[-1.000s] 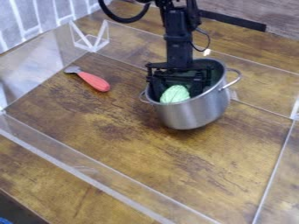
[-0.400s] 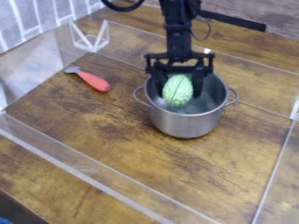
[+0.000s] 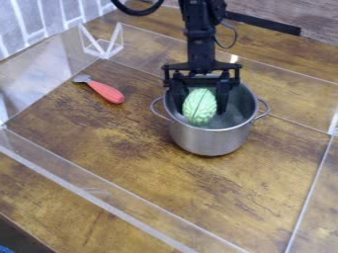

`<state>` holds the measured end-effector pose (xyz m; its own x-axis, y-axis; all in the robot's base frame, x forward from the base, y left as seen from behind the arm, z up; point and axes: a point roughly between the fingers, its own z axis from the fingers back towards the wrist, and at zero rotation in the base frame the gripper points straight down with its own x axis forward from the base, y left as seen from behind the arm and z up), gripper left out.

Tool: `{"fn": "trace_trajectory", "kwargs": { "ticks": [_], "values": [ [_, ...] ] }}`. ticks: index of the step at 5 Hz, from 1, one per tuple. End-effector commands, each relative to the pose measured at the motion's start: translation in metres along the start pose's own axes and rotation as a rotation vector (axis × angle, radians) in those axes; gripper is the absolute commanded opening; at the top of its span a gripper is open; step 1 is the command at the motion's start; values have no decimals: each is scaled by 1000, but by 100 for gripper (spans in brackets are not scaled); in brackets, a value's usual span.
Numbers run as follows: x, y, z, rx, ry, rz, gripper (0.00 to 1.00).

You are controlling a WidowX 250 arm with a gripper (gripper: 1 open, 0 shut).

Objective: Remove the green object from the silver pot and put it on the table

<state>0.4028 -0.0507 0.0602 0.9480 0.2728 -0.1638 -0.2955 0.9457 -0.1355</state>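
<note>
Camera: gripper (image 3: 200,103) around green object (image 3: 200,105)

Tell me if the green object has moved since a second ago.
No. The green object, held in the gripper, is still in about the same place, at about the silver pot's rim level.

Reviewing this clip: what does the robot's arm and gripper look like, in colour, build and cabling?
The arm is all black, a slim upright column of boxy segments. A black cable loops out at its top left. The gripper is black too: a flat crossbar at the wrist with two thin, straight fingers hanging from its ends. No markings or labels can be made out at this resolution.
</note>
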Motion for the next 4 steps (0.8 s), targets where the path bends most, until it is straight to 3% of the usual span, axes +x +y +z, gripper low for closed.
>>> {"fn": "trace_trajectory", "kwargs": {
  "ticks": [1, 3, 4],
  "values": [
    [6, -1, 46, -46, -124, 14, 0],
    [15, -1, 39, -52, -130, 50, 0],
    [14, 10, 29, -60, -138, 106, 0]
  ]
}}
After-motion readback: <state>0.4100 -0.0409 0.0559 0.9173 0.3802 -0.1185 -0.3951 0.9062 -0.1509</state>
